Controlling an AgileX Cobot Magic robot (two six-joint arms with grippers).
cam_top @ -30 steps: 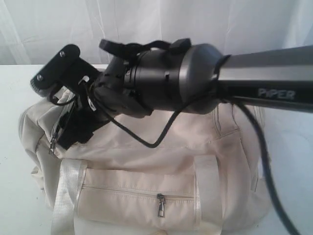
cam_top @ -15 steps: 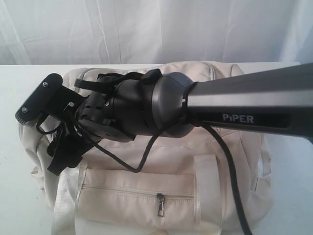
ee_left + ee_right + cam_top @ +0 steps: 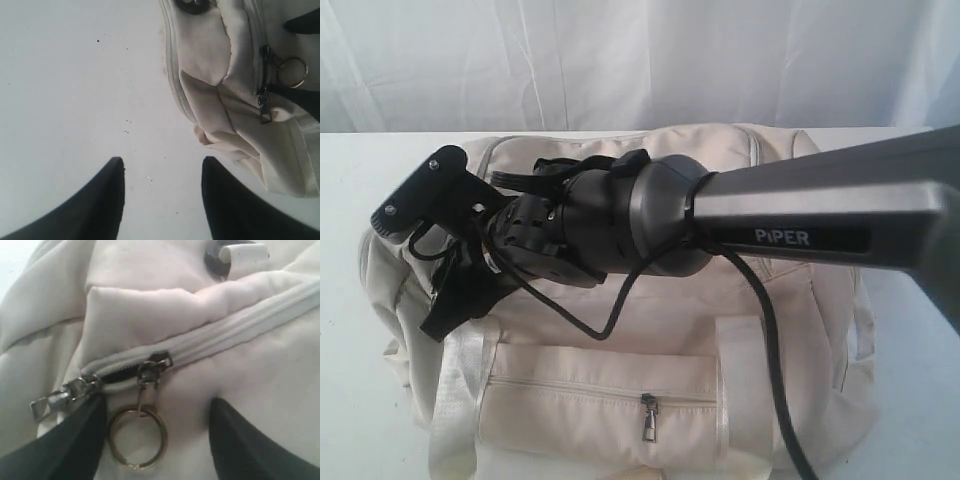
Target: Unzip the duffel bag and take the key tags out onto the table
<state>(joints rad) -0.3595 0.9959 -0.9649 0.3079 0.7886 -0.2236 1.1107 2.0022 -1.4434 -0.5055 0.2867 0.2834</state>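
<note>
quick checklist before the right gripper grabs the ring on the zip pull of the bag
1. Right gripper open: ok.
2. Pull ring lies between its fingers: ok.
3. Ring gripped: not ok, the jaws stand apart.
4. Main zip of the duffel bag undone: not ok, only a small gap by the slider.
5. Left gripper open, empty, over the table beside the bag: ok.
6. Key tags located: cannot tell, none in view.

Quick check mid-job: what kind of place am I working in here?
Probably a staged lab or test bench, not a home: a bare white table, a white curtain backdrop behind it, and a PiPER-marked arm over the duffel bag.
</note>
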